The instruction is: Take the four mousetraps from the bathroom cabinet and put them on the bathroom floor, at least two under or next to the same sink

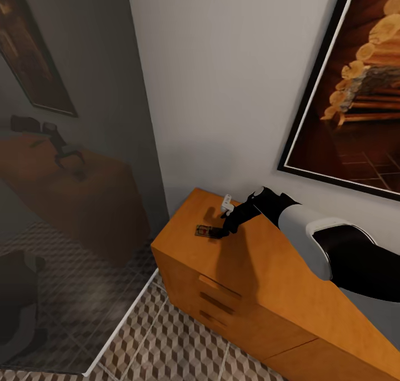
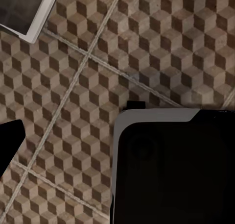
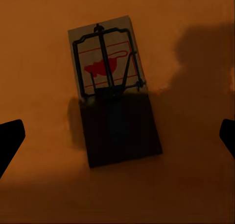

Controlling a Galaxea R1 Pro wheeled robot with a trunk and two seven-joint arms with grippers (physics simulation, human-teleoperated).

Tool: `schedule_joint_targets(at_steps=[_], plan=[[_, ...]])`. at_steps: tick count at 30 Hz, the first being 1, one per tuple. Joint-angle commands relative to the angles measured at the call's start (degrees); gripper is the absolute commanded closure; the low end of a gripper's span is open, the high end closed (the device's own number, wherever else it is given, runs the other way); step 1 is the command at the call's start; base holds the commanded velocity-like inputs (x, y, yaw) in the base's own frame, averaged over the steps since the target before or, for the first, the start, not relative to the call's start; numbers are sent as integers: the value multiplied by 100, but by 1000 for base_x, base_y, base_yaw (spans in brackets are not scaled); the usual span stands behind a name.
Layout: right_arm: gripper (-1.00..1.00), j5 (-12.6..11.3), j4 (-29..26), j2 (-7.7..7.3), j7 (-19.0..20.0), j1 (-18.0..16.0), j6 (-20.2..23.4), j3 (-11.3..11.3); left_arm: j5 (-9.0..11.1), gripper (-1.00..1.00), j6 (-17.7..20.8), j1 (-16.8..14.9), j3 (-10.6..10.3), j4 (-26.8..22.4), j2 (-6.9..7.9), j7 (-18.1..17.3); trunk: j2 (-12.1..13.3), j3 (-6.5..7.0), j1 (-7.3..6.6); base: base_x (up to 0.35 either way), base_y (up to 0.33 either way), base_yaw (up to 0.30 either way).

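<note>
Orange-brown wooden cabinet [image 1: 266, 292] top – small tan wooden mousetrap [image 3: 113, 89] lies flat; right gripper [image 3: 117, 136] above it, jaws wide – left jaws unclear

The right arm [image 1: 311, 242] has a glossy black casing with one white, rounded shell segment at mid-length. A small white bracket-like fitting [image 1: 226, 203] sits near the wrist. The right gripper [image 1: 218, 232] is black; its fingertips [image 3: 11, 138] appear as plain dark wedges. In the left wrist view, a large black body panel [image 2: 171, 170] has rounded corners and a pale grey-white rim.
</note>
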Motion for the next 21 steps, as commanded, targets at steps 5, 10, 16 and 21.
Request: schedule_joint_targets(at_steps=[5,10,16,21], plan=[[-100,-53,-8,-13,24,-3,59,40,52,-100,-37,-9,-51,22,2,3,-8,-10,3,77,0,0],[-100,-45,-8,-12,2,-3,67,42,52,-100,-37,-8,-51,22,2,4,-8,-10,3,11,0,0],[-100,-44,-8,-10,-10,-3,75,44,51,-100,-37,-5,-51,21,2,4,-8,-10,3,1,0,0],[-100,-42,-8,-5,-47,-3,76,46,50,-100,-37,-5,-51,21,2,3,-8,-10,3,0,0,0]])
